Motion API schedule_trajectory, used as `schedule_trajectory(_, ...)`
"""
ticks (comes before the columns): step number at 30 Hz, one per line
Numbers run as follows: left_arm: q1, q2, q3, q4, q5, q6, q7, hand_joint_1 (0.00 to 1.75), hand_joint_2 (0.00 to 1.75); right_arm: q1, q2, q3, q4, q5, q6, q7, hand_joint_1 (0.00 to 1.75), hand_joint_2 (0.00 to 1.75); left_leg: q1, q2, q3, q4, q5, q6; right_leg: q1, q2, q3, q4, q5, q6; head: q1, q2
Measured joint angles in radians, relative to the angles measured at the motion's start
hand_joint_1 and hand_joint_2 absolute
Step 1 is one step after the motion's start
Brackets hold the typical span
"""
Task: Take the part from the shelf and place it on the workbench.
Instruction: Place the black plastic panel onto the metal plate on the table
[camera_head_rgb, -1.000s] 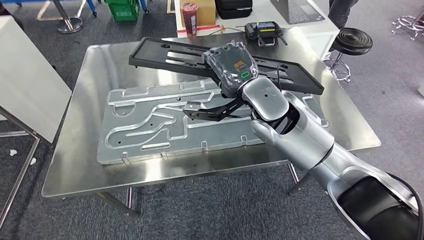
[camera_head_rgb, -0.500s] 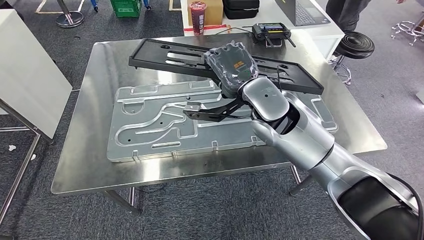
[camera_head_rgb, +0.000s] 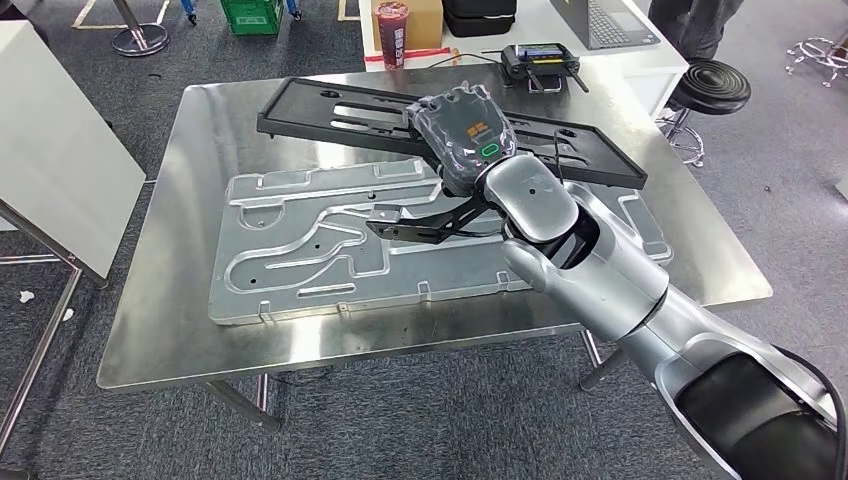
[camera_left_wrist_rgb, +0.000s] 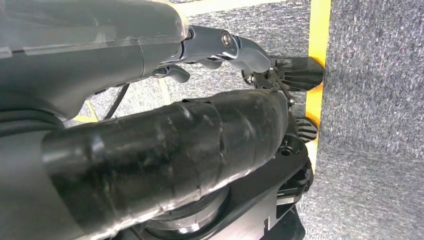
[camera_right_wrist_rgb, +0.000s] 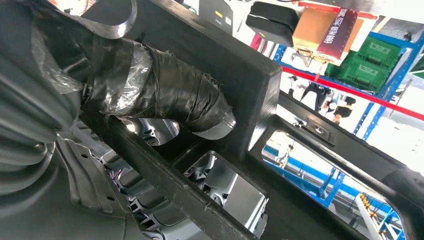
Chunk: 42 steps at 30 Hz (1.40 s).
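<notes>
The part is a long black plastic frame (camera_head_rgb: 340, 115) with slots. It hangs tilted over the far half of the steel workbench (camera_head_rgb: 170, 300), and my right hand (camera_head_rgb: 465, 135) grips it near its middle. In the right wrist view my taped thumb (camera_right_wrist_rgb: 165, 95) presses against a bar of the black frame (camera_right_wrist_rgb: 250, 85). A grey aluminium fixture plate (camera_head_rgb: 300, 260) with milled channels lies flat on the bench under the frame. My left hand (camera_left_wrist_rgb: 165, 145) hangs above grey carpet, fingers apart and holding nothing.
A white table behind the bench carries a red cup (camera_head_rgb: 391, 22), a black controller (camera_head_rgb: 533, 62) and a laptop (camera_head_rgb: 600, 22). A black stool (camera_head_rgb: 712, 85) stands at the right and a white panel (camera_head_rgb: 60, 170) at the left. A person's legs (camera_head_rgb: 690, 20) are at the far right.
The whole picture has shifted a little, so the bench sits slightly further right than a second ago. My right hand still holds the frame the same way.
</notes>
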Motion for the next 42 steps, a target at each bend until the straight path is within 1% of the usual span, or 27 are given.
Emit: schedule_trajectory(42,0.000,0.000,0.000,0.000,0.000,0.000,0.000,0.00,0.00,0.000,0.000,0.000,0.001,0.000,0.000,0.000,1.69,1.75,0.000,0.000,0.000,-0.002,0.001,0.000,0.000,0.000,-0.002,0.000,-0.001,0.000,0.000,0.000)
